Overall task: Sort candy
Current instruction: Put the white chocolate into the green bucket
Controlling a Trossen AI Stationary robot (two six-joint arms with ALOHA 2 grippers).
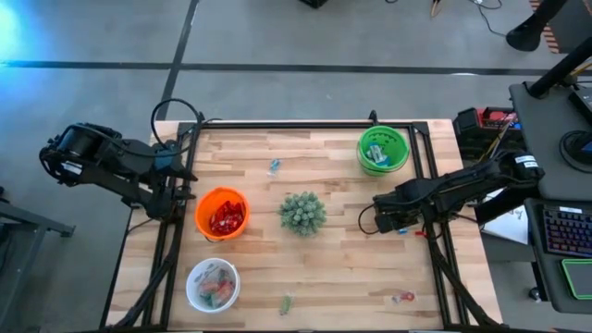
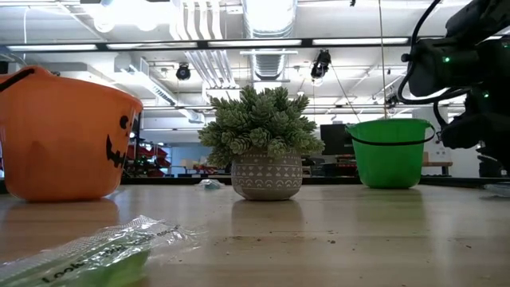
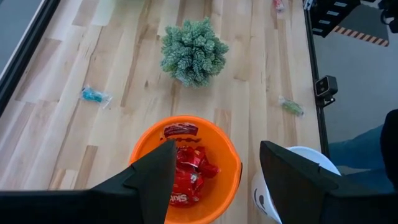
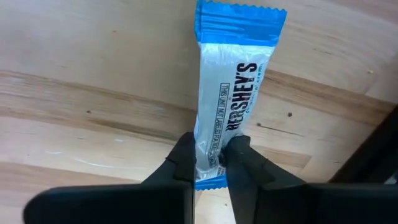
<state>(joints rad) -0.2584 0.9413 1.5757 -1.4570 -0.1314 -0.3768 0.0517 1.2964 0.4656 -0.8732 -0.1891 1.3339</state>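
Observation:
A blue-and-white wrapped candy bar (image 4: 230, 93) lies on the wooden table near its right edge, with my right gripper (image 4: 211, 163) shut on one end of it; from above that gripper (image 1: 400, 222) shows at the table's right side. My left gripper (image 3: 214, 180) hangs part open to the left of the orange bowl (image 1: 222, 213), which holds red packets (image 3: 186, 171). Loose candy on the table: a teal piece (image 1: 274, 166), a green packet (image 1: 286, 303) and a red piece (image 1: 403, 297). My right gripper pinches the bar between its two fingertips (image 4: 185, 158), on the two long edges of the wrapper just short of one blue crimped end (image 4: 208, 149). The fingers come from above, pointing steeply down, across the bar. The bar's other end (image 4: 239, 25) lies flat on the table.
A spiky green plant in a pot (image 1: 302, 213) stands mid-table. A green bowl (image 1: 383, 149) is at the far right, a white bowl (image 1: 213, 284) with mixed sweets at the near left. A black frame rail (image 1: 435, 213) runs along the table's right edge beside my right gripper.

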